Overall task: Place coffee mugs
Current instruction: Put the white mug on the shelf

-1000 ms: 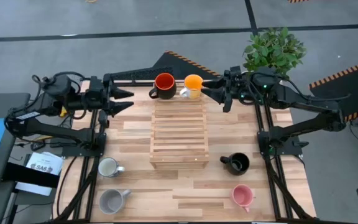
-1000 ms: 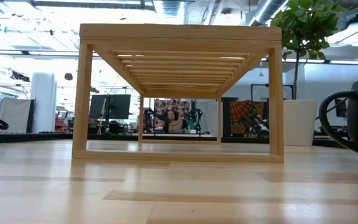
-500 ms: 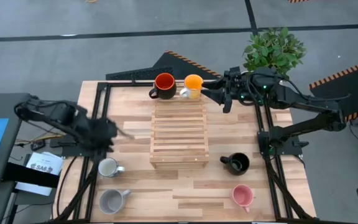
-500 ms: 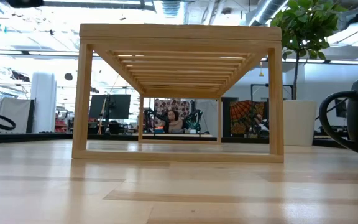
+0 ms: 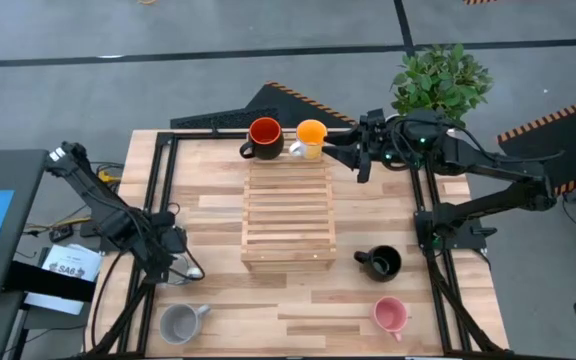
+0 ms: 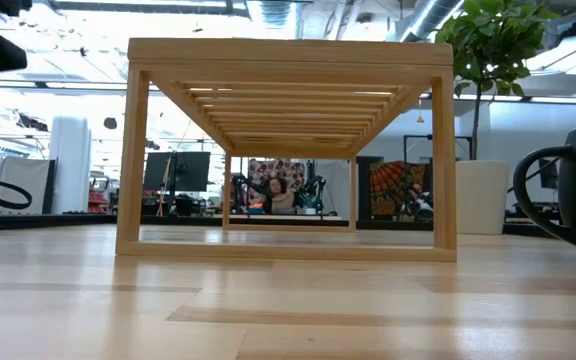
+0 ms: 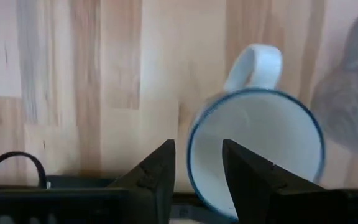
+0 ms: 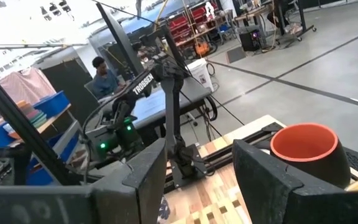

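My left jaws [image 7: 197, 171] hang over the white mug [image 7: 257, 146] near the front left of the counter [image 5: 208, 215], fingers [image 7: 157, 171] slightly parted, one outside the rim and one over the mug's mouth, holding nothing that I can see. In the high view the left arm covers that mug. The mug stands upright with its handle pointing away from my wrist camera, and the grey mug [image 5: 181, 322] sits just in front of it, near the front left corner.

My right jaws [image 5: 346, 156] wait at the back right of the counter, open and empty, just beside the yellow-orange mug [image 5: 311, 135]. That mug and the red-orange mug [image 5: 264, 134] stand side by side at the back end of the wooden slatted rack [image 5: 288, 215], which fills the counter's middle.

The black mug [image 5: 382, 262] sits to the right of the rack's front end, and the pink mug [image 5: 390, 315] lies nearer the front right corner. A potted plant [image 5: 440, 78] stands beyond the back right corner.
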Controlling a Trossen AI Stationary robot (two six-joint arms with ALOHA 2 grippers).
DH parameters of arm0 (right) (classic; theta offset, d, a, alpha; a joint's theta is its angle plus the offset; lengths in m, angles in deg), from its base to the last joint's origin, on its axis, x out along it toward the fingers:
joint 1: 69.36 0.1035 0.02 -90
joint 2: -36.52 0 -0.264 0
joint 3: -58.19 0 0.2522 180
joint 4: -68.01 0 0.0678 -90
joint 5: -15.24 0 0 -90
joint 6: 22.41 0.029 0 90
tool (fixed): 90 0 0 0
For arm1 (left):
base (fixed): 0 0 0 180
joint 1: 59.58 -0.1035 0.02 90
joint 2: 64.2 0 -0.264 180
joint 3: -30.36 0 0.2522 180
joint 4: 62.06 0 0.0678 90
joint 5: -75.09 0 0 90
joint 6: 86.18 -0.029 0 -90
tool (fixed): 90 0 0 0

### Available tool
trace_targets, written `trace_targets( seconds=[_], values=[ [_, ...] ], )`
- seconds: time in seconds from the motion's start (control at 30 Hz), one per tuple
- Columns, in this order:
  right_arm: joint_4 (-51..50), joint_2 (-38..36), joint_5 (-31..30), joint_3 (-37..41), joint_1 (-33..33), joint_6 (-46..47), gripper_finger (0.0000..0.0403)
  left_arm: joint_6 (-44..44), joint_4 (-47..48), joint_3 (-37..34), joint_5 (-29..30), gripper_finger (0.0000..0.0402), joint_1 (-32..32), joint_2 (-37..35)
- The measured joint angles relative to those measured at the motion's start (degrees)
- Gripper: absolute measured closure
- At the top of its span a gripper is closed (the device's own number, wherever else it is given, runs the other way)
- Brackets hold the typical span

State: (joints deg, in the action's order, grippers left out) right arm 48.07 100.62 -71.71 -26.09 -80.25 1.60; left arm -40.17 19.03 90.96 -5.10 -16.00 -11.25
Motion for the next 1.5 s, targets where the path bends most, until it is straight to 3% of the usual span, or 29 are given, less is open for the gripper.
trace_targets(
  seconds=[0.53, 0.63, 0.77, 0.87, 1.03, 1.2, 1.3, 1.5],
  values=[
    [-3.12, 0.0, -0.02, 0.0, 0.0, -0.48, 0.0195, 4.45, -7.33, -9.41, -4.91, 0.0288, 0.39, 0.7],
    [-3.55, -0.01, -0.02, 0.0, -0.13, -0.5, 0.0195, 6.2, -8.43, -9.47, -4.63, 0.0312, -0.15, 0.7],
    [-3.84, 0.0, -0.02, 0.0, -0.17, -0.52, 0.0195, 7.18, -9.17, -9.43, -7.81, 0.0385, -2.68, 0.68],
    [-3.84, 0.0, -0.02, 0.0, -0.15, -0.7, 0.0195, 7.69, -7.23, -7.55, -8.88, 0.0394, -5.73, 0.69],
    [-3.88, 0.0, -0.05, 0.0, -0.17, -3.44, 0.0195, 6.0, 0.49, 2.01, -6.93, 0.0397, -13.01, -0.21],
    [-3.86, 0.0, -0.07, 0.0, -0.17, -3.47, 0.0195, 5.08, 10.67, 17.16, -5.41, 0.0399, -23.48, 0.76],
    [-3.86, 0.0, -0.07, 0.0, -0.17, -3.48, 0.0195, 2.18, 11.72, 26.7, -6.54, 0.0399, -31.43, 4.96],
    [-3.87, 0.0, -0.07, 0.0, -0.16, -3.45, 0.0195, -15.86, 14.55, 47.98, -7.39, 0.0399, -43.77, 20.79]
  ],
)
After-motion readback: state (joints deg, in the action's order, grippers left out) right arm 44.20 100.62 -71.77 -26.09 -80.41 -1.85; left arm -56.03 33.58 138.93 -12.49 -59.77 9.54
